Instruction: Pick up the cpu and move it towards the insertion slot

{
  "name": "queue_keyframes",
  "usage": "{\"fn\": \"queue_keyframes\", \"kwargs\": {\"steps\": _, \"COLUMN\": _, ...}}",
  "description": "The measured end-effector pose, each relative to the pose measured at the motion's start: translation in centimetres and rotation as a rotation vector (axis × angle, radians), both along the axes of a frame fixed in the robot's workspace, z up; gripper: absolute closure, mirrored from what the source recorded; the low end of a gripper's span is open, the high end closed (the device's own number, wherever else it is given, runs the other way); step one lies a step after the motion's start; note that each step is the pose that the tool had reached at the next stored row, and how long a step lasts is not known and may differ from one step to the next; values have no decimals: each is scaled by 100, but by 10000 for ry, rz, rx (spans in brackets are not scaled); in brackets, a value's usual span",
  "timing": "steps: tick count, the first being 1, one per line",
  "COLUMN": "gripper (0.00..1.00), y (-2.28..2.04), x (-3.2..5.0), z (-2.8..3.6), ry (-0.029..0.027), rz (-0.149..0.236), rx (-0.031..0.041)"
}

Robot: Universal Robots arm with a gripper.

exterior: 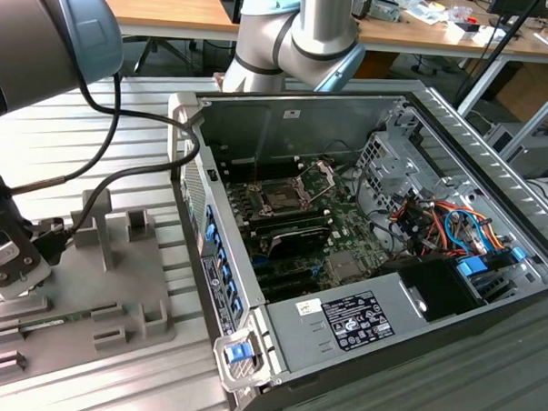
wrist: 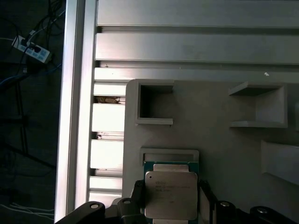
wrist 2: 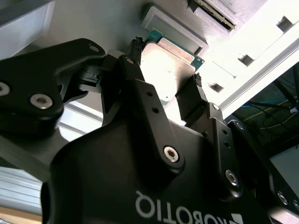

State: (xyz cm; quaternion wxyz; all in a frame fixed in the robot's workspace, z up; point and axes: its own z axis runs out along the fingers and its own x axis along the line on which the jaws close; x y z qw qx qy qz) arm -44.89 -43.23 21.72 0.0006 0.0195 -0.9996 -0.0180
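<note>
The cpu [wrist: 170,186], a small square chip with a silvery top and green edge, lies at the grey plastic tray [wrist: 210,135]. My gripper [wrist: 171,198] has one black finger against each of two opposite sides of it. In the second wrist view both fingertips [wrist 2: 137,45] touch the cpu [wrist 2: 170,70], so the gripper [wrist 2: 167,61] is shut on it. In the exterior view the gripper [exterior: 12,265] hangs low over the tray [exterior: 116,280] at the exterior view's left. The insertion slot [exterior: 282,195], with its metal frame hinged open, sits inside the computer case, well to the right of the gripper.
The open computer case [exterior: 297,102] stands to the right of the tray, its wall rising between tray and socket. A green memory stick [exterior: 60,319] lies in the tray. Tray posts [exterior: 96,225] stand near the gripper. The arm's black cable [exterior: 159,119] hangs above the tray.
</note>
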Motion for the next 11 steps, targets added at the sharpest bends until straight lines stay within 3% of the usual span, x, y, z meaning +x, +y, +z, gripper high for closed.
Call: {"fn": "queue_keyframes", "kwargs": {"steps": 11, "gripper": 45, "y": 0, "x": 0, "z": 37, "ry": 0, "rz": 0, "rx": 1}}
